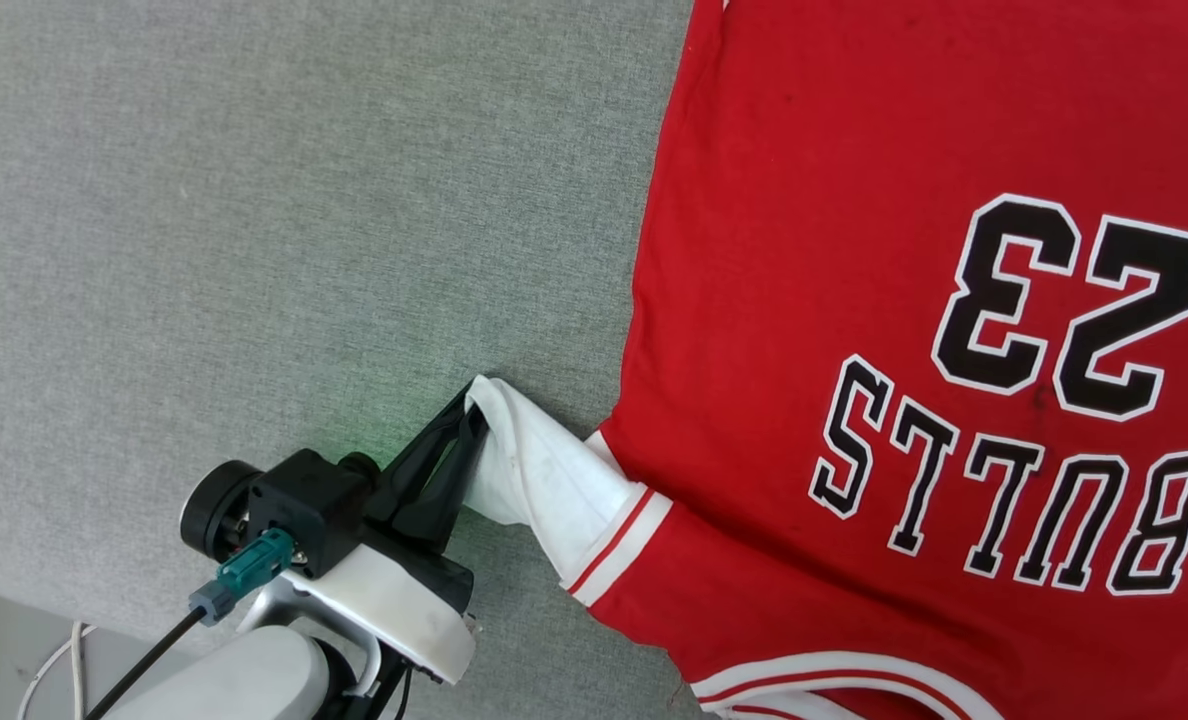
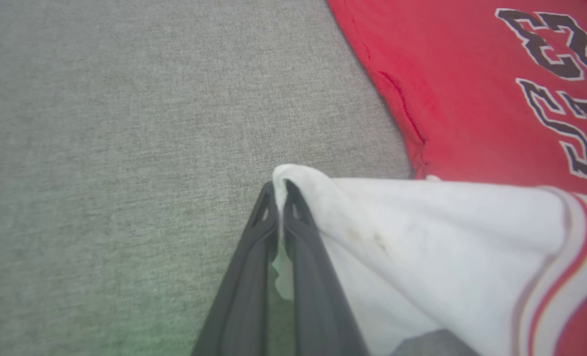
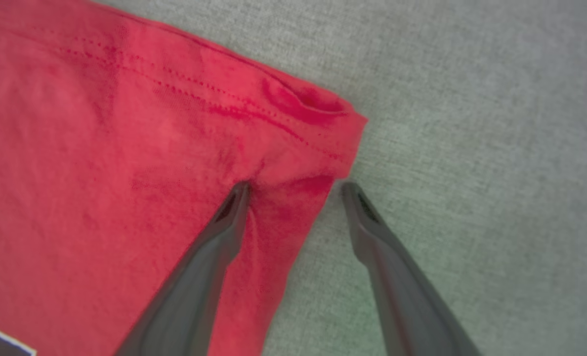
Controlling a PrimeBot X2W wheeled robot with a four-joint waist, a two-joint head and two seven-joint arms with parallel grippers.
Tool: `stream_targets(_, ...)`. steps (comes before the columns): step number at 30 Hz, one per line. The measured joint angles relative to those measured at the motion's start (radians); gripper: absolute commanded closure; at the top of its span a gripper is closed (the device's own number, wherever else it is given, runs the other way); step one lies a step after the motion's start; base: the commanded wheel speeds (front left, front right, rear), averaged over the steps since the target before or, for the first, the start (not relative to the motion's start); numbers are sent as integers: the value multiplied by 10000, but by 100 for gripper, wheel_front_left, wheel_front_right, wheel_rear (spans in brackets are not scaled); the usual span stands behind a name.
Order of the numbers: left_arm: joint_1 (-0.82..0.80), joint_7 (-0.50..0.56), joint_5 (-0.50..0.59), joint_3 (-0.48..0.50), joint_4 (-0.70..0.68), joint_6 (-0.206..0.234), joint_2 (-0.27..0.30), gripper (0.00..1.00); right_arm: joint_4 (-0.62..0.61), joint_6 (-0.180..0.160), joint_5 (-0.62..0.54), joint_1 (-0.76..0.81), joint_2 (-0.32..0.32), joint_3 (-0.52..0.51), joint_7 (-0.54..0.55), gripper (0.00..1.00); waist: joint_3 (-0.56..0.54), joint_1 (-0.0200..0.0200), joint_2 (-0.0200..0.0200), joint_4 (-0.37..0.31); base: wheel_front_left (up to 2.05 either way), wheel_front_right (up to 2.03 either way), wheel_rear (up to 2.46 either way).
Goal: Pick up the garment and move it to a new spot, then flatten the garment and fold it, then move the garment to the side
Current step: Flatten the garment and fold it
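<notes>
The garment (image 1: 814,250), a red jersey with a black "BULLS 23" print facing up, lies spread on the grey cloth surface at the right of the head view. My left gripper (image 1: 469,410) is shut on the edge of its white sleeve (image 1: 544,480), pulled out to the left. In the left wrist view the two dark fingers (image 2: 244,277) pinch the white sleeve (image 2: 422,237) at its fold, with the garment (image 2: 471,99) beyond. In the right wrist view my right gripper (image 3: 293,185) stands open astride a hemmed corner of the garment (image 3: 125,148), one finger (image 3: 224,222) on the red cloth, the other on grey.
A grey fabric surface (image 1: 254,200) fills the left half of the head view. Its edge runs along the lower left, where pale floor and cables (image 1: 54,670) show. My left arm's pale forearm (image 1: 244,680) rises from the bottom edge.
</notes>
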Motion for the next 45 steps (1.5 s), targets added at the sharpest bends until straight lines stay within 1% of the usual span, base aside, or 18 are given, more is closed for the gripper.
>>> stream_targets(1, -2, 0, -2, -10, 46, -13, -25, 100, -52, -2, -40, 58, -36, 65, -67, 100, -52, 0, 0, -8, 0, 0, 0)
stream_targets(5, 84, 0, -67, 19, 276, -8, -59, 100, -100, 0, -111, 324, -12, 280, -531, 100, -424, 1, 0, -89, 0, 0, 0)
stream_targets(6, 342, 0, -198, 58, 355, 36, -67, 100, -134, 0, 13, 616, -94, 523, -830, 100, -873, 1, 0, -199, 0, 0, 0)
stream_targets(7, 437, 0, -236, 84, 359, 65, -75, 100, -222, 0, 98, 755, -197, 677, -941, 100, -1048, 1, 0, -242, 0, 0, 0)
stream_targets(9, 629, 0, -290, 100, 410, 107, -23, 100, -587, 2, 307, 1132, -575, 1179, -1087, 100, -1431, 0, 0, -338, 0, 0, 0)
stream_targets(14, 1222, 0, -554, 134, 435, 255, 194, 100, -1597, 2, 1361, 2451, -1471, 1708, -1708, 100, -2419, 0, 0, -657, 0, 0, 0)
stream_targets(18, 1724, 0, -790, 215, 407, 449, 374, 100, -2429, 0, 2017, 3952, -2382, 2040, -2347, 100, -3122, -1, 0, -1011, 0, 0, 0)
stream_targets(19, 2019, 0, -899, 265, 349, 571, 453, 100, -2901, 0, 2506, 5411, -3028, 2163, -2809, 100, -3575, -1, 0, -1308, 0, 0, 0)
stream_targets(23, 2356, 0, -988, 378, 295, 686, 602, 100, -3239, 0, 3087, 7534, -3576, 2134, -3536, 100, -4098, -1, 1, -1672, 0, 0, 0)
stream_targets(26, 2545, 0, -991, 439, 242, 734, 708, 100, -3208, 0, 3331, 9165, -3760, 2063, -4103, 100, -4381, -3, 0, -1914, 0, 0, 0)
stream_targets(30, 2659, 0, -989, 474, 186, 771, 779, 100, -2851, 0, 3507, 10914, -3553, 1841, -4918, 100, -4583, -3, 0, -2130, 0, 0, 0)
stream_targets(31, 2659, 0, -989, 474, 186, 771, 779, 100, -2851, 0, 3507, 10914, -3553, 1841, -4918, 100, -4583, -3, 0, -2130, 0, 0, 0)
stream_targets(32, 2701, 0, -991, 470, 186, 767, 777, 100, -2723, 0, 3730, 12030, -2953, 1680, -5311, 100, -4560, -2, 0, -2162, 0, 0, 0)
stream_targets(33, 2701, 0, -991, 470, 186, 767, 777, 100, -2723, 0, 3730, 12030, -2953, 1680, -5311, 79, -4560, -2, 0, -2162, 0, 0, 0)
stream_targets(34, 2713, 0, -1001, 487, 186, 769, 780, 100, -2765, 2, 3707, 12060, -2861, 1494, -5465, 16, -4553, -3, 0, -2191, 0, 0, 0)
stream_targets(35, 2722, 0, -1003, 497, 184, 769, 784, 100, -2809, 0, 3682, 12054, -2836, 1290, -5534, 0, -4545, -3, 0, -2220, 0, 0, 0)
stream_targets(39, 2739, 0, -1005, 495, 192, 767, 830, 100, -3369, 0, 3638, 11825, -2855, 487, -5574, 0, -4562, -3, 0, -2273, 0, 0, 0)
stream_targets(45, 2670, 42, -965, 451, 117, 738, 809, 100, -4498, 0, 3515, 10549, -3315, -736, -5367, 0, -4454, -2, 0, -2167, 0, 0, 0)
